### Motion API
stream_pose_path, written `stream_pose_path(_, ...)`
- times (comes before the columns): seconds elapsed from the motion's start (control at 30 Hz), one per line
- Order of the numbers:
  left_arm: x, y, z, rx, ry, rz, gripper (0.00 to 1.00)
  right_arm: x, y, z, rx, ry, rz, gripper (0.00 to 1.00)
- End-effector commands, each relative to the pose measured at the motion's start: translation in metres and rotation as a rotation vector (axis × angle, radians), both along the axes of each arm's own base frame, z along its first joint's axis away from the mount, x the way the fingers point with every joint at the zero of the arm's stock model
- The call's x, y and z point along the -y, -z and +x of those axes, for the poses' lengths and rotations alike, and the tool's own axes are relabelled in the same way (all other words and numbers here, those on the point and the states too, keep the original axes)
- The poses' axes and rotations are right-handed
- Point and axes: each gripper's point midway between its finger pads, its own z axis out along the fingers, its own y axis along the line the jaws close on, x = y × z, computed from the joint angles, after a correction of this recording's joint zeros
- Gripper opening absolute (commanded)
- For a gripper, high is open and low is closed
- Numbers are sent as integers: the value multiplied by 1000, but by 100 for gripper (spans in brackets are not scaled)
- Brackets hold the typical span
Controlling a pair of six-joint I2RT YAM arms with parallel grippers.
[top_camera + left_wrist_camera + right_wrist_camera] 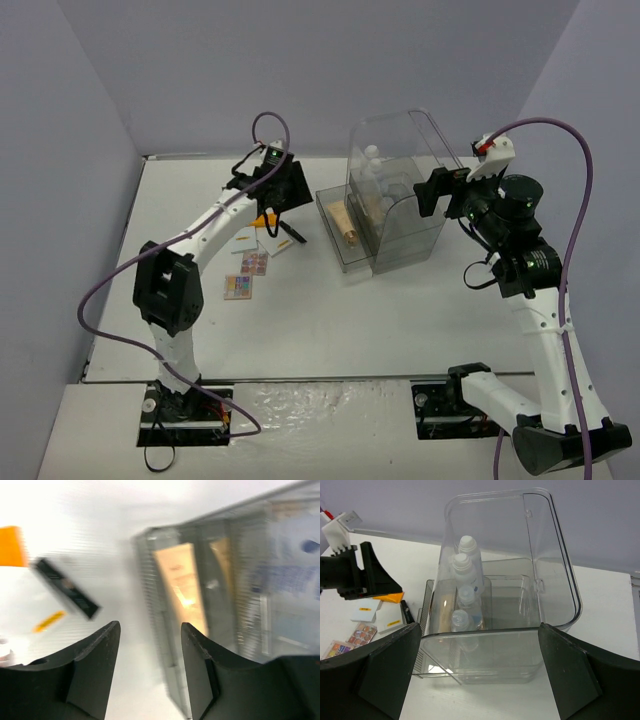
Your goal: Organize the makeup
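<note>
The big clear case (555,580) stands at the far side of the table (330,330). Inside it, four white bottles (462,566) stand in a row, one behind the other. A drawer (352,262) sticks out of the case on its left side. The beige tube (181,582) lies flat in that drawer, along its length (the left wrist picture is blurry, but the tube shows through the clear wall).

The rest of the makeup lies loose on the table, to the left of the drawer. The orange flat case (392,598) is farthest back. The black slim tube (67,587) lies slanted just beside it. Two white square compacts (387,620) with yellow labels are close by. Two eyeshadow palettes (255,263) lie nearest the arms.

The left arm reaches forward over the table. The left gripper (150,645) hangs above the loose makeup, near the drawer. Its two fingers are apart and there is nothing between them.

The right arm bends up and turns in toward the case from the right. The right gripper (479,640) has its jaws as wide as they go, one on each side of the view, with the case right in front. I cannot tell if it touches the case.
</note>
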Motion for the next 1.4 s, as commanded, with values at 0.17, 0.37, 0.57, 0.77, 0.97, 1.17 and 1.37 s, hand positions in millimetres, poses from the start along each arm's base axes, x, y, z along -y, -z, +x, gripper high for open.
stream_pose_path(0.17,-56,42,14,-82,-46,76,49,-1,-11,6,56,1,-7,100)
stream_pose_path(0.37,-35,62,31,-127,-76,-8,49,1,-12,4,56,7,-6,100)
stream_pose_path(0.57,-22,75,37,-151,-103,-31,49,2,-11,2,53,10,-11,100)
stream_pose_path(0.77,-18,99,35,-199,-134,-19,49,2,-11,1,54,12,-10,100)
stream_pose_path(0.97,-17,114,31,-236,-145,-4,49,2,-12,-1,59,12,-10,100)
stream_pose_path(1.17,-22,123,23,-268,-150,40,49,2,-12,-1,60,9,-9,100)
stream_pose_path(1.37,-27,130,21,-280,-146,78,40,0,-9,-1,53,2,-7,100)
